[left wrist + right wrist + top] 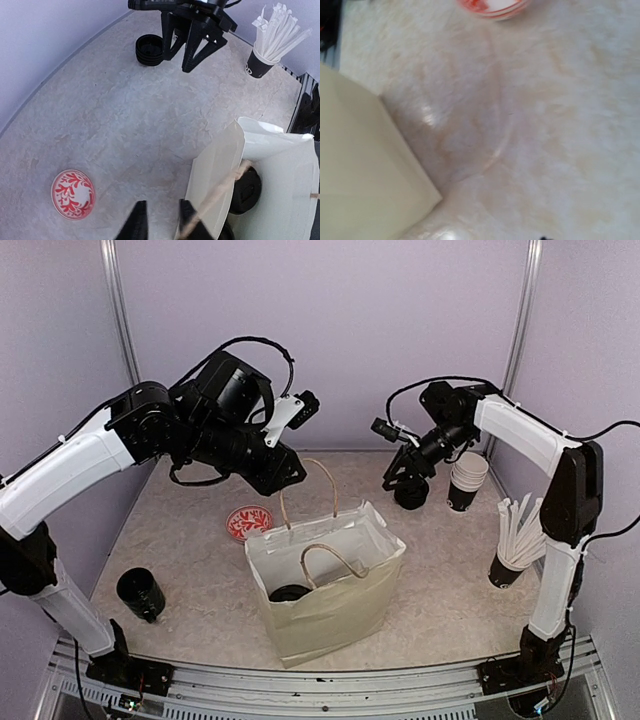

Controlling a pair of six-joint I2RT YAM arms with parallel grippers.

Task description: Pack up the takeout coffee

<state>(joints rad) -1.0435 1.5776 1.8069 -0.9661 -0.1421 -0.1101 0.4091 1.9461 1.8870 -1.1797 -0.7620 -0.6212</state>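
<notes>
The takeout coffee (290, 592) stands inside the open cream paper bag (335, 610) at the table's middle, and only its round black lid (245, 190) shows. My left gripper (161, 220) hovers at the bag's far left edge, jaws apart with bare table between them. The bag's paper handle (220, 192) crosses in front of its right finger (187, 216). My right gripper (400, 475) hangs open and empty beside a stack of black lids (410, 495). In the right wrist view its fingers are almost out of frame.
A red-patterned dish (249, 522) lies left of the bag. A lone black cup (140, 593) stands near left. A nested cup stack (467, 480) and a black cup of white sticks (515, 550) stand at the right. The bag's wall (360, 165) fills the right wrist view's left.
</notes>
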